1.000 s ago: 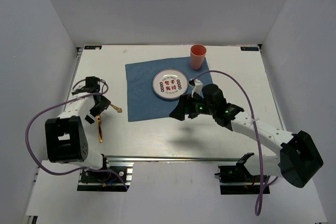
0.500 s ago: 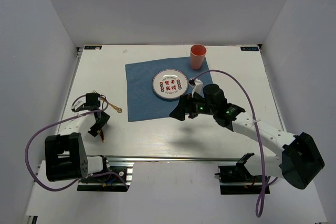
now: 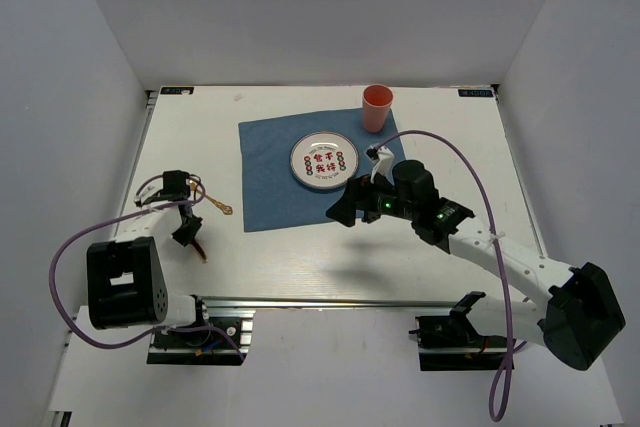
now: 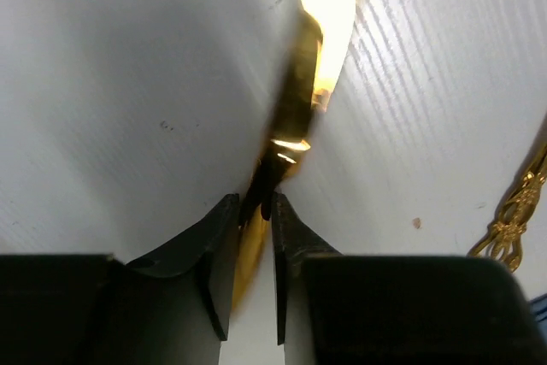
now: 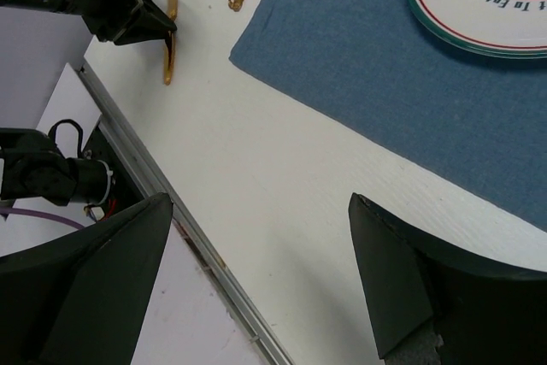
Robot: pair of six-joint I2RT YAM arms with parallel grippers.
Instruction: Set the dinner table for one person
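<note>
Finding the dinner table [image 3: 330, 257] spread white under and all round the blue cloth [image 3: 268, 172], the marker for everything here. Counting as done a printed plate [image 3: 319, 161] set flat on the cloth, about at its middle. Noting the right gripper [image 5: 259, 200] above the cloth's near edge, jaws spread wide, holding nothing. Noting the left gripper [image 4: 254, 207] left of the cloth's near left corner and apart from it, down at the tabletop, jaws pinched against both sides of a gold utensil [image 4: 295, 100] lying there. Counting as done, too, a pink cup [image 3: 377, 107] upright at the cloth's far edge, near its right corner. Seeing a second, ornate gold utensil [image 3: 217, 206] loose just left of the cloth. Judging the setting about half finished, with cloth, plate and cup placed and both utensils not yet beside the plate.
</note>
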